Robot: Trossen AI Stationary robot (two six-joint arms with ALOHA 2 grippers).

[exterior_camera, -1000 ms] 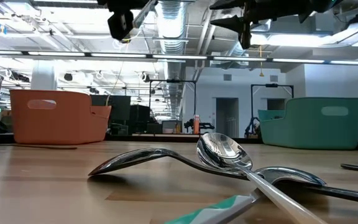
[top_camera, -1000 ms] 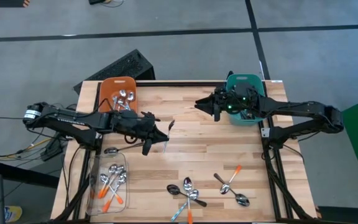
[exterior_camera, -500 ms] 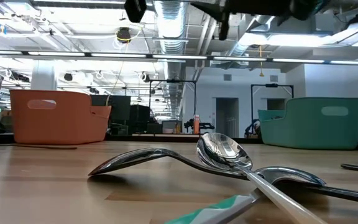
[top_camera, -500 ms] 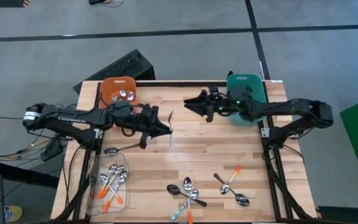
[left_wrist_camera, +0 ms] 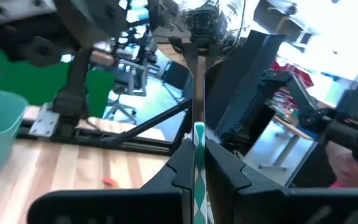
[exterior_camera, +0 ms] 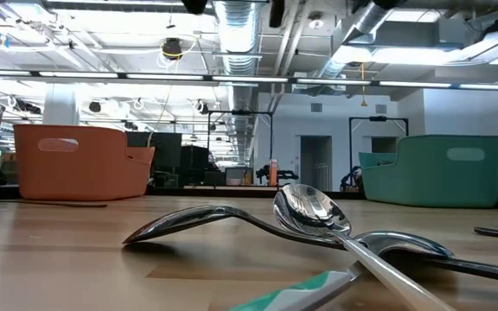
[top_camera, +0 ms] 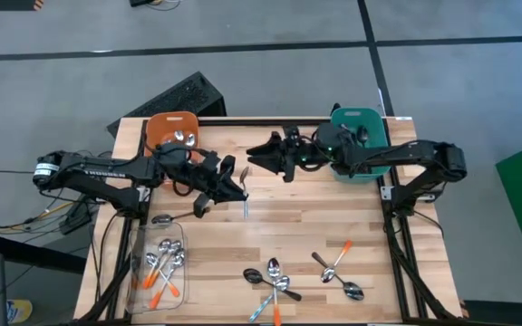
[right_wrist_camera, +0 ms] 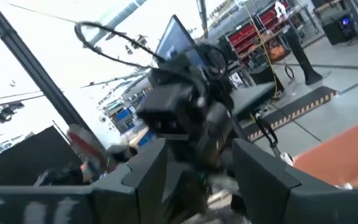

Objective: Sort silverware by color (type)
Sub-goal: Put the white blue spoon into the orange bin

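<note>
Left gripper [top_camera: 236, 186] clamped on a light-blue-handled silver spoon [top_camera: 245, 192] above tabletop [top_camera: 315, 217] centre. Right gripper [top_camera: 254, 155], fingers apart, faces it from 1 o'clock.

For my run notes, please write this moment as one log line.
left gripper: shut on spoon, over table middle | right gripper: fingers open, facing left gripper, holds nothing | spoons loose near table front edge

left arm: reached rightward toward mid-surface, wrist raised
left tool [top_camera: 239, 181]: fingers clamped together
right arm: stretched leftward, facing the left arm
right tool [top_camera: 254, 157]: fingers spread apart, tips near the left tool
</note>
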